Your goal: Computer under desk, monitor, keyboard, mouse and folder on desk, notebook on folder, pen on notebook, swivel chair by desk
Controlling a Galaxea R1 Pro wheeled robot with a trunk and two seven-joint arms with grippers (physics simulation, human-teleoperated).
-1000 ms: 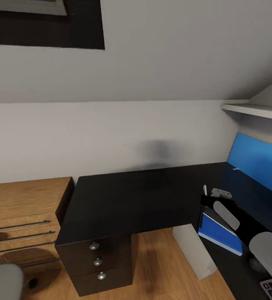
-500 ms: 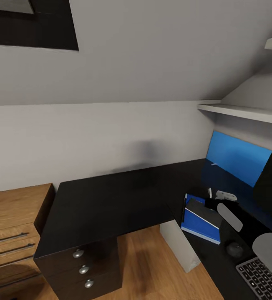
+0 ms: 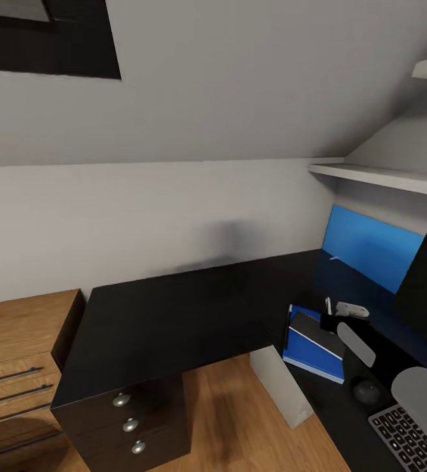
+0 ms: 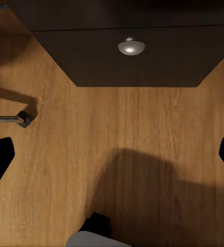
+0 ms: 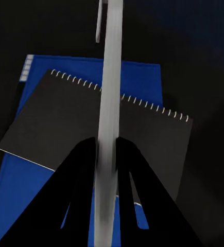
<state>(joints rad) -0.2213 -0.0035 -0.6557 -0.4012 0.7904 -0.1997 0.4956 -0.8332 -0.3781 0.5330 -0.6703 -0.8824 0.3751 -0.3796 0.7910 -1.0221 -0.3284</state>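
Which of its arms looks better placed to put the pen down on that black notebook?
The right. Its gripper is shut on the white pen, directly over the notebook that lies on the blue folder. The left gripper hangs open over bare wooden floor by the desk's drawers.

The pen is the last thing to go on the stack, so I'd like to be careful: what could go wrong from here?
1. The right tool grips the pen end-on over the notebook; released like that, it may topple and roll off onto the desk.
2. The notebook lies askew, with one corner past the edge of the folder; pressing down on it could shift it.
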